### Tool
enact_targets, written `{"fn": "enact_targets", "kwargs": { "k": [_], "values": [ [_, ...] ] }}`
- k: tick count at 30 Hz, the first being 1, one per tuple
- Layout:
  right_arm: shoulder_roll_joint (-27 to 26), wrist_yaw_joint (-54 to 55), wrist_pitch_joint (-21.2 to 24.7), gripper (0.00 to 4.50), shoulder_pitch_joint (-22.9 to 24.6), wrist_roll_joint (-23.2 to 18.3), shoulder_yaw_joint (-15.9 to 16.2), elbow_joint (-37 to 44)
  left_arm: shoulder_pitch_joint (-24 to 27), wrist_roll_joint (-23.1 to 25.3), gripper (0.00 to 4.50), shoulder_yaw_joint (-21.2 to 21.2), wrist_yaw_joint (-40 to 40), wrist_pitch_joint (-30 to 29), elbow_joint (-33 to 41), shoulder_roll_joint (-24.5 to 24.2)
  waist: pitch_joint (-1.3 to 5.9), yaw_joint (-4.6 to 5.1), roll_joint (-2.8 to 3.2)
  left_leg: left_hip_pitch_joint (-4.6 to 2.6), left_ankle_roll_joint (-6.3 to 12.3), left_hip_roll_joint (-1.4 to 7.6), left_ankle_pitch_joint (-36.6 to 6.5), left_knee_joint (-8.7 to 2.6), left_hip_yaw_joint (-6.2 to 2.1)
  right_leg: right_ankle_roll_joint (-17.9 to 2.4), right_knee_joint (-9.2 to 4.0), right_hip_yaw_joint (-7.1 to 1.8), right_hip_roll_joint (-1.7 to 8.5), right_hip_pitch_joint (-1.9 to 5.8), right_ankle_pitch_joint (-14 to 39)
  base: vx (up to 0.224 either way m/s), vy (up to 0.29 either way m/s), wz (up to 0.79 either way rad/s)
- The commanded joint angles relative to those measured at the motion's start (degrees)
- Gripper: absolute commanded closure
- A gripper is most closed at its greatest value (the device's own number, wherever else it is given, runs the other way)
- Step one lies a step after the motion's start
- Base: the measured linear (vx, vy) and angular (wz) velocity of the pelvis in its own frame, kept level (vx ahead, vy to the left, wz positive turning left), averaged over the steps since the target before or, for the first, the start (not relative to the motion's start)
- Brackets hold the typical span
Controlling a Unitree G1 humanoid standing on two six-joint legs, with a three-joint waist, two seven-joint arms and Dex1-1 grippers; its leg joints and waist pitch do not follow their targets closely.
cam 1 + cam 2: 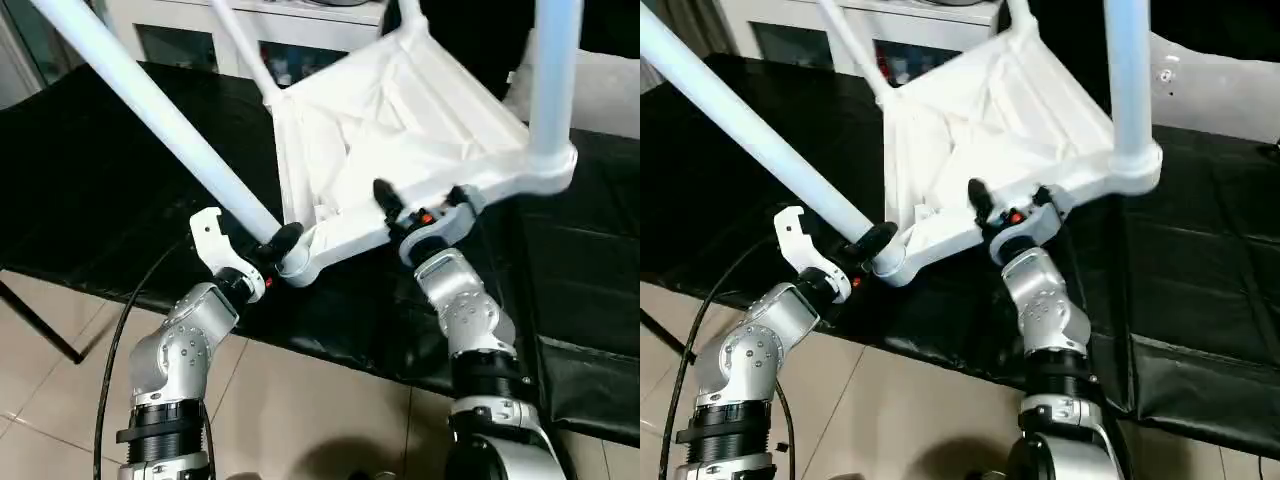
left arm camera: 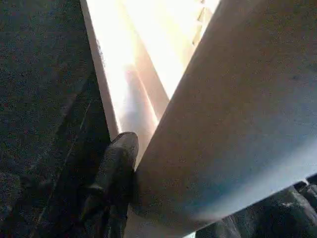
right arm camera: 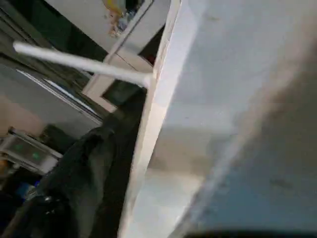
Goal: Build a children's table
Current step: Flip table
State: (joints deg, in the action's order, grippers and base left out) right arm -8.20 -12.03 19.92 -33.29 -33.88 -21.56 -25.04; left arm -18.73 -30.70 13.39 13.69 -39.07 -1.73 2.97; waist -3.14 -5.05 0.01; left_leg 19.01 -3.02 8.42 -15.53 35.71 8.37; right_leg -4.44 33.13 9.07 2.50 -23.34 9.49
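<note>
Table top (image 1: 400, 150): upside down and tilted on the black work surface (image 1: 90, 170), ribbed underside up, near edge raised toward the robot, presumably to keep the corner sockets reachable.
Legs: at least four seen standing up from the top; near-left leg (image 1: 150, 110) slanting up and away from its corner socket (image 1: 297, 262), near-right leg (image 1: 553, 80) upright.
Left gripper (image 1: 262, 242): clamped around the base of the near-left leg just above the socket, likely to steady or seat it.
Right gripper (image 1: 428, 205): fingers apart, straddling the top's near edge between the two front corners; firm hold cannot be told.
Cabinet (image 1: 200, 40): behind, glass doors.
</note>
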Motion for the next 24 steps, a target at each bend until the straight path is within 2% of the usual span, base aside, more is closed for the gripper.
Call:
{"fn": "enact_targets", "kwargs": {
  "k": [1, 6, 9, 11, 14, 15, 17, 20, 24],
  "values": [
    [-1.14, -2.16, -0.44, 0.64, -3.35, -1.5, 0.75, 1.01, 1.04, -2.35, 2.05, -2.32, 1.99, -3.97, -1.87, 1.23, 4.26, -0.16, -0.68, 0.94, 9.33, 4.9, 9.87, -3.6, -1.43, -1.56, -3.53, -5.14, 7.78, 4.42, 12.05, 0.0, 0.0, 0.0],
    [-1.57, -3.17, -1.71, 1.15, -4.13, -3.21, -0.37, -0.71, 0.97, -1.66, 2.05, -2.76, 2.07, -3.52, -2.13, 0.2, 4.26, -0.12, -0.48, 0.81, 8.86, 4.97, 9.38, -3.64, -1.47, -1.04, -3.74, -5.0, 7.62, 4.3, 13.5, 0.0, 0.0, 0.0],
    [-1.79, -2.72, -1.68, 1.31, -4.36, -4.31, -1.05, -0.84, 0.84, -1.0, 2.05, -3.08, 2.3, -3.28, -2.4, -0.35, 4.33, -0.12, -0.43, 0.8, 8.94, 5.03, 10.03, -3.58, -1.51, -1.35, -3.55, -5.02, 7.62, 4.26, 12.4, 0.0, 0.0, 0.0],
    [-1.68, -2.9, -2.08, 1.55, -4.54, -4.14, -1.15, -1.18, 0.64, -0.13, 2.05, -3.29, 1.91, -3.22, -2.85, -0.85, 4.35, -0.14, -0.25, 0.81, 8.94, 5.08, 10.36, -3.56, -1.56, -1.69, -3.45, -5.01, 7.62, 4.24, 11.84, 0.0, 0.0, 0.0],
    [-1.5, -2.88, -2.64, 1.67, -4.8, -3.84, -1.14, -1.56, 0.34, 1.01, 2.05, -3.83, 2.26, -2.28, -3.73, -1.67, 4.34, -0.21, -0.32, 0.79, 8.88, 5.04, 10.18, -3.57, -1.5, -1.93, -3.52, -5.02, 7.67, 4.25, 12.11, 0.0, 0.0, 0.0],
    [-1.45, -2.81, -2.72, 1.88, -4.81, -3.88, -1.06, -1.58, 0.38, 1.04, 1.7, -4.1, 2.63, -2.3, -3.68, -1.91, 4.36, -0.22, -0.31, 0.78, 8.77, 5.04, 10.08, -3.6, -1.49, -1.97, -3.48, -5.05, 7.7, 4.28, 12.24, 0.0, 0.0, 0.0],
    [-1.34, -2.64, -3.03, 1.95, -4.92, -3.92, -0.96, -1.63, 0.43, 1.7, 1.35, -4.57, 2.96, -1.33, -3.59, -2.35, 4.32, -0.25, -0.26, 0.8, 8.68, 5.05, 9.97, -3.61, -1.52, -1.99, -3.52, -5.02, 7.68, 4.27, 12.43, 0.0, 0.0, 0.0],
    [-1.23, -2.13, -3.83, 2.2, -5.41, -4.12, -1.37, -1.82, 0.43, 1.79, 1.35, -4.62, 3.72, -0.7, -3.41, -3.12, 4.48, -0.21, -0.19, 0.79, 9.0, 5.26, 11.25, -3.5, -1.64, -2.68, -3.09, -5.05, 7.74, 4.23, 10.06, 0.0, 0.0, 0.0],
    [-0.51, -0.93, -5.27, 2.37, -6.42, -4.12, -2.53, -2.11, 0.95, 1.86, 1.35, -4.78, 6.15, 0.74, -2.54, -4.97, 4.46, -0.2, -0.2, 0.78, 9.22, 5.12, 10.91, -3.53, -1.53, -2.92, -3.11, -5.08, 7.73, 4.24, 10.58, 0.0, 0.0, 0.0]
  ]
}}
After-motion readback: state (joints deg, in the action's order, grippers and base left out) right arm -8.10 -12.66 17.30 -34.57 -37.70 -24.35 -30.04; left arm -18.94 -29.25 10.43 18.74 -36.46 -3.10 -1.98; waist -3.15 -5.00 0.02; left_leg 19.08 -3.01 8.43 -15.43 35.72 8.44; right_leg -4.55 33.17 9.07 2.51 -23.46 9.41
